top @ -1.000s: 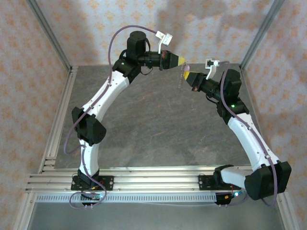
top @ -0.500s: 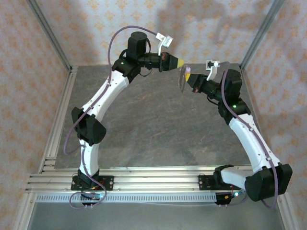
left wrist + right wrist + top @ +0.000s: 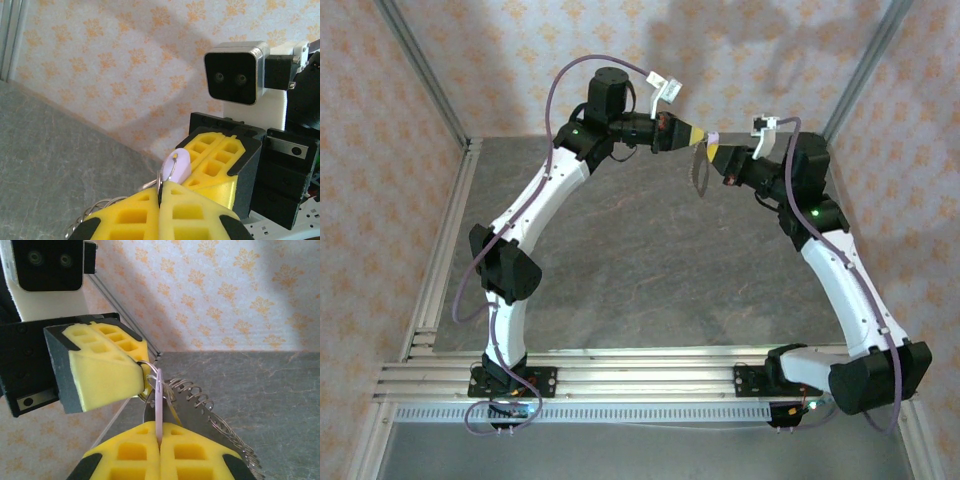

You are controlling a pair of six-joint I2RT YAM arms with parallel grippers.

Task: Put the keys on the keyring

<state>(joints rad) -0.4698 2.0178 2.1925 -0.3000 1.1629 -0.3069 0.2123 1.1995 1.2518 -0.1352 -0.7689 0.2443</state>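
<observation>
Right wrist cam, item 1: key [image 3: 158, 405]. Lilac head is edge-on and rises straight out of the seam of the right claw [image 3: 159, 429].

Item 2: keyring [image 3: 212, 412]. Thin wire loop sits just ahead of the right claw's tips, against the key head. Its coiled fringe trails off to that claw's right and downward.

Change (top external): approx. 1 s ago we logged the two claws close together, w/ the ring dangling between. The right claw has barely moved since, and the tips still nearly meet. We judge threading is under way. Whether the wire is thru the key's hole, can't tell.

Claws: right is clenched on the key, no gap btwn fingers. Left claw [image 3: 160, 189] is clamped on the ring wire, w/ the lilac head just beyond its tips and wire crossing it.

Table [image 3: 620, 260] lies well below both claws.
</observation>
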